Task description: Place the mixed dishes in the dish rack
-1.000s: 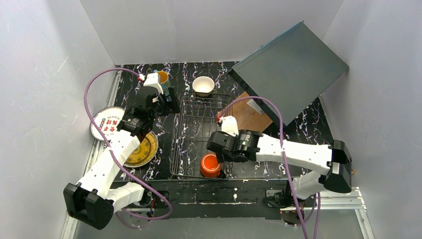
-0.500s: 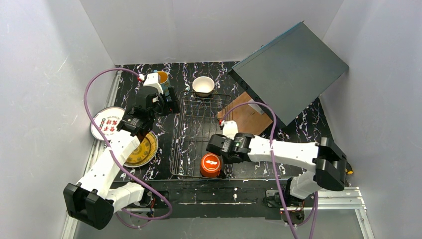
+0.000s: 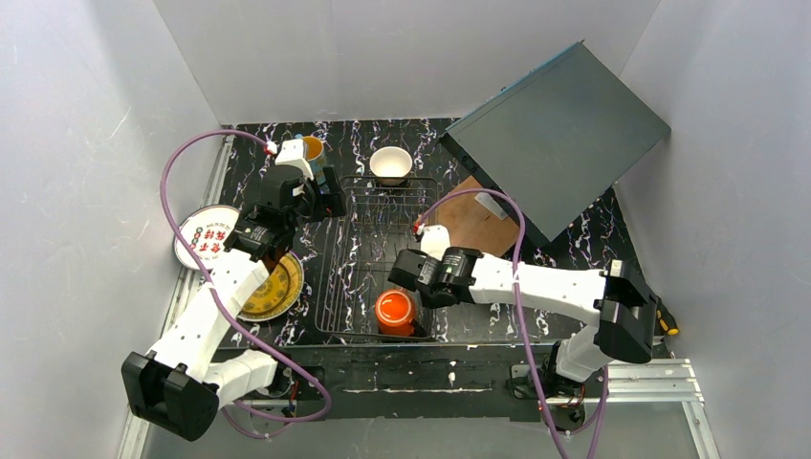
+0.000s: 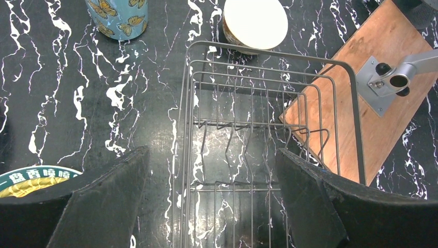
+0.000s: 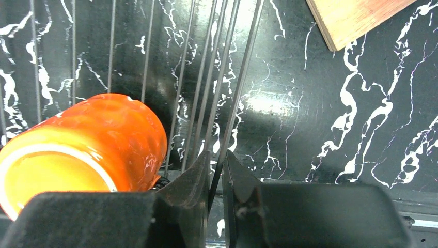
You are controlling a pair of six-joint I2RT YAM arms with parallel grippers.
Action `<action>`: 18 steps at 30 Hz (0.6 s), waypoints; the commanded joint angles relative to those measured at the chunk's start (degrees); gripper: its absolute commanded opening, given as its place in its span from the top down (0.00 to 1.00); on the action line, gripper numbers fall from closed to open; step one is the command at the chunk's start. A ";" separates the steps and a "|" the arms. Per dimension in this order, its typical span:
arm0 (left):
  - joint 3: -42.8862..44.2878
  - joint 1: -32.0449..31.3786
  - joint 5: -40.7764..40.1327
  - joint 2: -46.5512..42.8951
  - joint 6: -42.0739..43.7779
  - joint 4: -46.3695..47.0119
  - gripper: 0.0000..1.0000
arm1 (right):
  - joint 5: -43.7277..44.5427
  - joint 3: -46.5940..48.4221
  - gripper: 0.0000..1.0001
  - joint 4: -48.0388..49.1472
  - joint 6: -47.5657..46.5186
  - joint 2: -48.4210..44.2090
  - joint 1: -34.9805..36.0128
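Note:
The dish rack (image 3: 335,277), a dark wire basket, sits mid-table. The orange mug (image 3: 395,312) lies tilted in its near end. My right gripper (image 3: 426,295) is shut on a thin rod of the rack's right rim (image 5: 232,103), just right of the orange mug (image 5: 103,139), with the fingertips (image 5: 216,175) pinching the wire. My left gripper (image 4: 212,206) hangs open above the rack's far half (image 4: 268,51), holding nothing. Beyond the rack stand the blue patterned mug (image 3: 311,150) and the white-and-tan bowl (image 3: 391,164). The yellow plate (image 3: 277,287) and white plate (image 3: 206,234) lie to the left.
A wooden board (image 3: 478,220) lies right of the rack's far end, under a big grey slanted panel (image 3: 559,124). The right arm's purple cable (image 3: 516,249) arcs over the board. White walls close in the table on three sides.
My right gripper has shut on the rack's right rim wire. The rack and the orange mug have shifted a little to the left. The left arm has stayed still.

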 commanded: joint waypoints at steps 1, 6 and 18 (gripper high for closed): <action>1.97 0.32 -0.65 -0.70 0.07 -0.36 0.10 | 2.37 6.60 0.94 -3.98 0.07 -0.46 -0.18; 2.19 0.35 -0.56 -0.39 0.01 -0.56 0.10 | 2.92 6.26 0.96 -3.08 -1.70 -1.68 -2.09; 2.08 0.29 -0.81 0.17 0.17 -0.38 0.10 | 0.88 1.33 0.86 0.42 -2.35 -0.97 -3.65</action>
